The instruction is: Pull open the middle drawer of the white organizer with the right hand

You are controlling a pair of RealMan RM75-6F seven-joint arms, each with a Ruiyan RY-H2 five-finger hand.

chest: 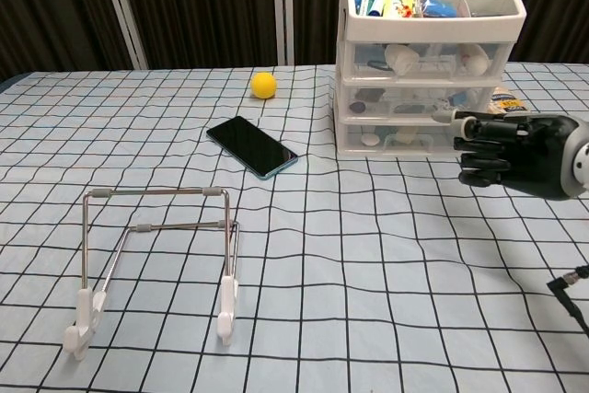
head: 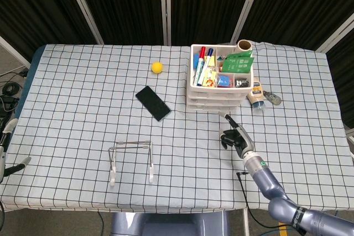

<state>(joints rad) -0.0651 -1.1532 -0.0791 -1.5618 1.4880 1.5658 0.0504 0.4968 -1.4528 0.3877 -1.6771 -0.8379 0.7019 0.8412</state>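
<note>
Reaching for the middle drawer

Left hand (head: 4, 156) sits at the table's nine o'clock edge; its grip cannot be told. White organizer (head: 221, 78) stands at one o'clock, middle drawer (chest: 411, 98) closed. Right hand (chest: 502, 149), fingers curled and empty, must next hook that drawer's front.

The head view looks steeply down from high above the near edge of the tabletop (head: 83, 98), facing the dark curtains at the far side, and takes in the whole checked cloth. The chest view sits lower, but well above the cloth, facing the same way but much nearer, so the white organizer (chest: 428, 71) shows its drawer fronts. Both views share the organizer (head: 220, 78), the phone (head: 153, 103) (chest: 251, 146), the yellow ball (head: 157, 67) (chest: 264, 85), the wire stand (head: 131, 160) (chest: 156, 260) and the right hand (head: 231, 135) (chest: 515, 152).
</note>
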